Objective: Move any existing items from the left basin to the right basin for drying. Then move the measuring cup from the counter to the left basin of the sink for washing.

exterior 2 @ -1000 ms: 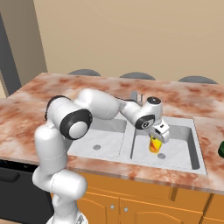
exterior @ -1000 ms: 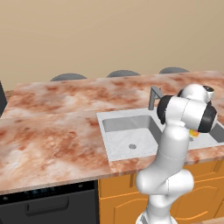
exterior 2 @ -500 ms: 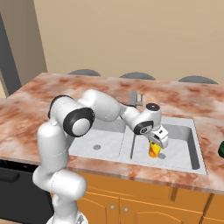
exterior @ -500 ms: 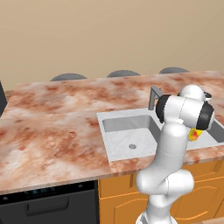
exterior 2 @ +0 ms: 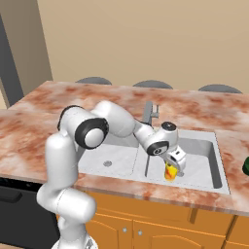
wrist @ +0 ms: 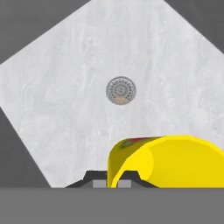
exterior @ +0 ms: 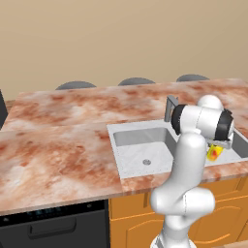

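Observation:
My gripper (exterior 2: 171, 167) is shut on the yellow carton (exterior 2: 169, 172), the existing item, and holds it low inside the right basin (exterior 2: 202, 151), near its left wall. In the left base view the carton (exterior: 213, 153) peeks out under the hand, with the arm covering most of that basin. The hand view looks down past the carton (wrist: 170, 162) at the speckled basin floor and its round drain (wrist: 120, 90). The left basin (exterior 2: 116, 154) holds nothing. The dark green measuring cup (exterior 2: 246, 166) shows at the far right edge on the counter (exterior 2: 228, 114).
A grey faucet (exterior 2: 151, 113) stands behind the divider between the two bowls. Dark chair backs (exterior 2: 153, 84) line the counter's far side. A black dishwasher front (exterior: 53, 227) sits under the counter at left, with orange cabinets below the sink.
The hand has sunk lower into the right basin with the carton, drifting toward the front wall. The grip has stayed shut.

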You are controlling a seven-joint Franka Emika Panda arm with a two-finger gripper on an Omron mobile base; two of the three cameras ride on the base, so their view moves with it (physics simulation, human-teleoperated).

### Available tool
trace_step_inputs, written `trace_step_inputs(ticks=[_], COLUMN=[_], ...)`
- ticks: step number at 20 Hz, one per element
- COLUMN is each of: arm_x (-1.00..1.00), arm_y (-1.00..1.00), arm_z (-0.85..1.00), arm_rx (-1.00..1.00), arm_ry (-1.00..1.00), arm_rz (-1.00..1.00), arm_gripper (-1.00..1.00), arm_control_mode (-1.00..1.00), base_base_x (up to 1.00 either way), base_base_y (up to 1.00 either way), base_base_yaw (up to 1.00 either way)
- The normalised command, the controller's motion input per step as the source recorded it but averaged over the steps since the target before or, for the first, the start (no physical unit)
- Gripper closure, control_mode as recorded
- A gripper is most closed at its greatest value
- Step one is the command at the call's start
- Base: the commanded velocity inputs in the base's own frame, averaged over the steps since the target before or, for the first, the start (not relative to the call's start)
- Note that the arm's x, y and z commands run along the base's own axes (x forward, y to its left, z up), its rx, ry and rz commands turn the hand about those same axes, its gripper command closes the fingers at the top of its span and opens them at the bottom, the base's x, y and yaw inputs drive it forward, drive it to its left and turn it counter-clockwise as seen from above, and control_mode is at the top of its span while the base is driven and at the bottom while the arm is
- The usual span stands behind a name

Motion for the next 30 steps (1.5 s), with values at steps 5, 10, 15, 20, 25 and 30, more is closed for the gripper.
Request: trace_step_inputs(ticks=[5, 10, 15, 20, 25, 30], arm_x=[0.00, 0.00, 0.00, 0.00, 0.00, 0.02], arm_y=[0.00, 0.00, 0.00, 0.00, 0.00, 0.00], arm_z=[-0.21, -0.16, -0.16, -0.16, -0.09, -0.09], arm_rx=[0.00, 0.00, 0.00, 0.00, 0.00, 0.00], arm_ry=[0.00, 0.00, 0.00, 0.00, 0.00, 0.00], arm_rz=[0.00, 0.00, 0.00, 0.00, 0.01, 0.01], arm_gripper=[1.00, 1.00, 1.00, 1.00, 1.00, 1.00], arm_control_mode=[-1.00, -1.00, -1.00, -1.00, -1.00, -1.00], base_base_x=[0.00, 0.00, 0.00, 0.00, 0.00, 0.00], base_base_y=[0.00, 0.00, 0.00, 0.00, 0.00, 0.00], base_base_yaw=[0.00, 0.00, 0.00, 0.00, 0.00, 0.00])
